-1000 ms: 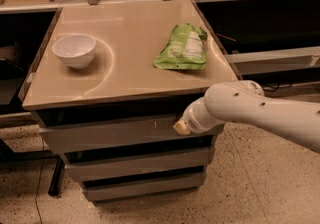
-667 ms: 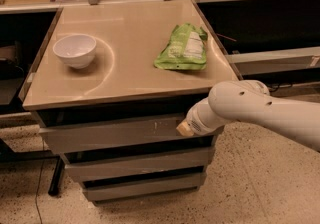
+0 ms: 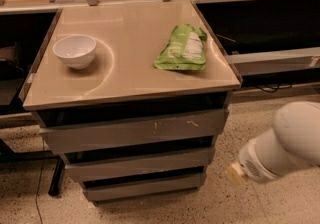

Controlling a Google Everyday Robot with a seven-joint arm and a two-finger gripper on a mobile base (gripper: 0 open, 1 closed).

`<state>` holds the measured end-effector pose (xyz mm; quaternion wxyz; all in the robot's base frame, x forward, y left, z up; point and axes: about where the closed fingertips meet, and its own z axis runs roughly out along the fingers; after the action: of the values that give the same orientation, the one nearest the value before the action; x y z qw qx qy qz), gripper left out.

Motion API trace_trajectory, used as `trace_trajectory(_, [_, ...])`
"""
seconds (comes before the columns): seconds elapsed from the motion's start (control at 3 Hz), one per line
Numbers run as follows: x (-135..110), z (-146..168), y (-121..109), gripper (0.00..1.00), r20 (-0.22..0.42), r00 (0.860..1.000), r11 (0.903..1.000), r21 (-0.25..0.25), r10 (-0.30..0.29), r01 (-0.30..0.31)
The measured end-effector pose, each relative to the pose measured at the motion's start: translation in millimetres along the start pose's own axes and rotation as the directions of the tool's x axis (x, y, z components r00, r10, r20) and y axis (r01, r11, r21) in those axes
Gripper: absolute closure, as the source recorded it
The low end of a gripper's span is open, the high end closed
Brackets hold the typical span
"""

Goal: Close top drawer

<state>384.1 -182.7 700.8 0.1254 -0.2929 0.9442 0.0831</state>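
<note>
The top drawer is the wide grey front just under the tan tabletop, with small pale scratches right of centre. Its front stands close in under the table edge, with a dark gap above it; no tray shows. My white arm comes in from the lower right. My gripper shows only as a tan tip at the arm's end, low and to the right of the cabinet, apart from the drawer and level with the lower drawers.
Two slimmer grey drawer fronts sit below the top drawer. On the tabletop stand a white bowl at the left and a green bag at the right. Dark shelving flanks the cabinet. Speckled floor lies in front.
My arm has pulled back from the top drawer's right end, moving up and to the right, away from the cabinet. The view is unchanged.
</note>
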Motion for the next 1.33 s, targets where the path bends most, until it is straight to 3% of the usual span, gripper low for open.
trace_trajectory(0.33, [15.5,-31.6,12.0,1.00,-0.034,0.999,0.9995,0.030,-0.008,0.009])
trace_trajectory(0.67, [15.3,-31.5,12.2,0.82,-0.035,0.999,0.9995,0.030,-0.009,0.010])
trace_trajectory(1.33, [15.3,-31.5,12.2,0.36,-0.035,0.999,0.9995,0.029,-0.009,0.010])
